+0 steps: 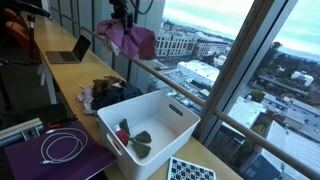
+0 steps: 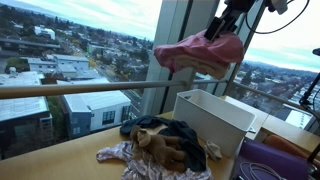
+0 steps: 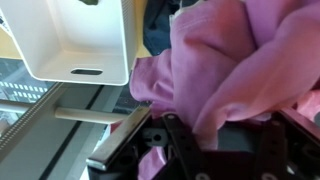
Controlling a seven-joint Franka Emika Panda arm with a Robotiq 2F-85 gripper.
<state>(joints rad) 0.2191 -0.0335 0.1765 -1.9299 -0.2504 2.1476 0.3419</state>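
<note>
Tool: the tool hangs high above the counter, close to the window glass, and is clenched on a pink garment.
Pink garment: it is bunched at the grip and clear of everything below. Its loose folds droop beneath the fingers. In the wrist view the cloth fills the upper right of the frame and covers the fingertips.
White bin: an open plastic bin stands on the counter near the window edge. It is below the garment and, in both exterior views, offset to one side of it.
Bin contents: a dark red and green item lies on the bin floor. Its kind cannot be told.
Pile of clothes: dark and patterned pieces lie heaped on the counter just beside the bin, on its side facing the laptop.
Laptop: an open laptop sits at the far end of the counter, well apart from the bin.
Near end: a coiled white cable rests on a purple mat, and a checkered board lies at the near corner beside the bin.
</note>
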